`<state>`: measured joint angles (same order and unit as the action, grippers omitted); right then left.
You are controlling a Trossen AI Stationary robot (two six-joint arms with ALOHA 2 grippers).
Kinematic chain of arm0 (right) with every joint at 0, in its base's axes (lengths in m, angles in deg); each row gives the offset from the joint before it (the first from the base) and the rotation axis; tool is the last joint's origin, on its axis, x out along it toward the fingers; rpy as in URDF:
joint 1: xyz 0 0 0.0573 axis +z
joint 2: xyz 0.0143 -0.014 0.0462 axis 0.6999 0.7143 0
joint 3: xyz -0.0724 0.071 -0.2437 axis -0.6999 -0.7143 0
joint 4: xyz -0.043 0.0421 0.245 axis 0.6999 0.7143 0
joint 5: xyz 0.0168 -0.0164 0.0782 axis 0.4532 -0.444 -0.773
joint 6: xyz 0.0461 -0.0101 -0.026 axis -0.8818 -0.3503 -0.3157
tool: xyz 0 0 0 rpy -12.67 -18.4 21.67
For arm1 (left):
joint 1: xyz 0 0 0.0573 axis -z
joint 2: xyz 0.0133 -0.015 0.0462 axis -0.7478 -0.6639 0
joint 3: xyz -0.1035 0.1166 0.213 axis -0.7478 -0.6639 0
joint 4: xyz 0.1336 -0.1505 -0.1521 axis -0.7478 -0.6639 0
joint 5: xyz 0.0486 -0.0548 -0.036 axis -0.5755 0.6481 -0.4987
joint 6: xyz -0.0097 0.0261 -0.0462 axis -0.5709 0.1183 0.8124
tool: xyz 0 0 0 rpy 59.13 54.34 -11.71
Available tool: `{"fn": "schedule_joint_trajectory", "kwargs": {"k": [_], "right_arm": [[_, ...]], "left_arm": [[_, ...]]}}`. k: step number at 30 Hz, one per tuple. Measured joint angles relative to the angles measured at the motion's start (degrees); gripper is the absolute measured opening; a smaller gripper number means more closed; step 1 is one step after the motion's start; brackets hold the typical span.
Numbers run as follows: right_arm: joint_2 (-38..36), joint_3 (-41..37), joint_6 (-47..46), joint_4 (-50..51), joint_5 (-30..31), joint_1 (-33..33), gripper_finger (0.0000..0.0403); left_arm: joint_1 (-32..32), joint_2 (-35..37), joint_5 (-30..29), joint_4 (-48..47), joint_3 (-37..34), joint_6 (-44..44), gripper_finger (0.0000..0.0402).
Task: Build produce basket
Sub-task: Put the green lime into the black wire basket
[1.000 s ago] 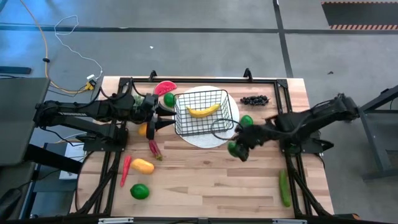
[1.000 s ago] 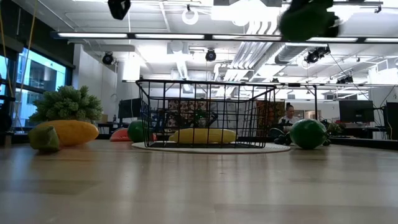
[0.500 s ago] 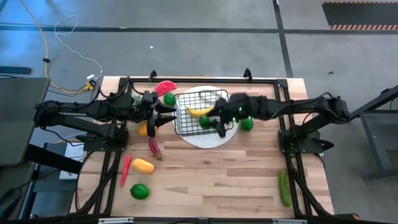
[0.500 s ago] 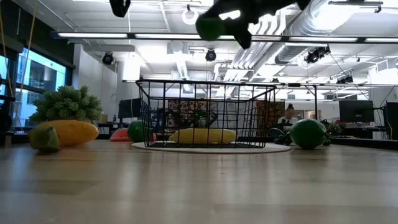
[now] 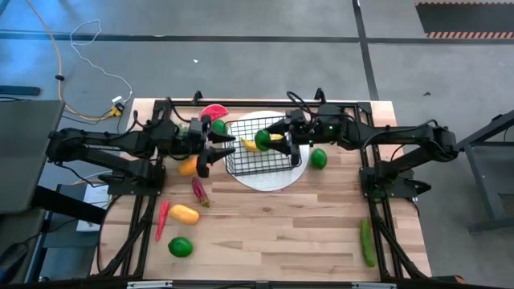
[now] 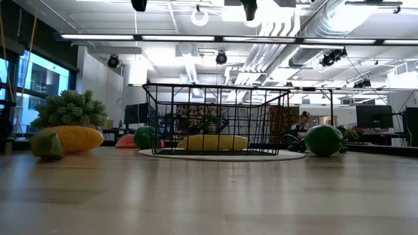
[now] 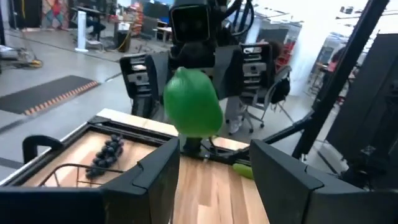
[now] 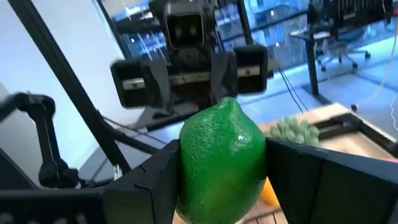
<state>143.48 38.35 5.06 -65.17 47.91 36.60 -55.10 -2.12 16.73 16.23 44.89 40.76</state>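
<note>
- The right gripper (image 5: 270, 138) hangs over the basket (image 5: 261, 152), clamped on a lime (image 5: 263, 138); in the right wrist view that lime (image 8: 222, 160) sits squeezed between the two fingers (image 8: 155, 180).
- The left gripper (image 5: 218, 146) sits just beside the basket's left wall with its jaws parted and nothing between them; the left wrist view looks through that gap at the lime (image 7: 192, 104) held by the other arm.
- Only the high view shows both grippers whole; the low view catches just dark bits of the arms at its top edge.
- A banana (image 5: 257, 143) lies in the basket, which stands on a white plate (image 5: 277, 178).
- Second lime (image 5: 319, 158) lies on the table (image 5: 273, 225) right of the basket.
- Left of the basket: watermelon slice (image 5: 213, 112), another lime (image 5: 218, 126), an orange fruit (image 5: 188, 166), a purple eggplant (image 5: 199, 193).
- The near left holds a yellow fruit (image 5: 185, 213), a red pepper (image 5: 163, 219) and a fourth lime (image 5: 180, 247).
- A cucumber (image 5: 367, 242) lies by the right edge.
- The middle of the near half is bare wood.
- The low view looks into an office hall with ceiling ducts and strip lights; a person (image 6: 302, 123) sits far behind.
</note>
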Motion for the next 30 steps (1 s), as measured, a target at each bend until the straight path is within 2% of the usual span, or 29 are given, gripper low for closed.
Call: {"fn": "schedule_joint_trajectory", "kwargs": {"k": [10, 12, 14, 19, 24, 30], "right_arm": [[0.0, 0.0, -2.4, 0.5, -0.3, 0.0, 0.0188], [0.0, 0.3, -4.8, 1.5, 1.8, -0.2, 0.0188], [0.7, 3.4, -5.8, 8.9, 5.2, -0.8, 0.0188], [7.8, 17.5, -4.8, 38.6, 13.4, -3.4, 0.0188], [20.0, 30.5, -10.1, 59.5, 14.3, -6.8, 0.0188], [33.9, 39.6, -8.4, 76.3, 14.0, -8.9, 0.0188]], "left_arm": [[0.0, 0.0, -0.4, 0.3, 0.0, -0.6, 0.0184], [0.0, 0.0, -0.4, 0.3, 0.0, -0.6, 0.0184], [0.0, 0.4, -0.4, 0.3, 0.0, -0.6, 0.0184], [0.0, 1.3, -0.6, 0.2, 0.0, -0.6, 0.0184], [0.0, 1.7, -1.4, 0.5, 0.0, -1.0, 0.0184], [0.0, 1.7, -1.9, 0.4, 0.0, -1.0, 0.0184]]}}
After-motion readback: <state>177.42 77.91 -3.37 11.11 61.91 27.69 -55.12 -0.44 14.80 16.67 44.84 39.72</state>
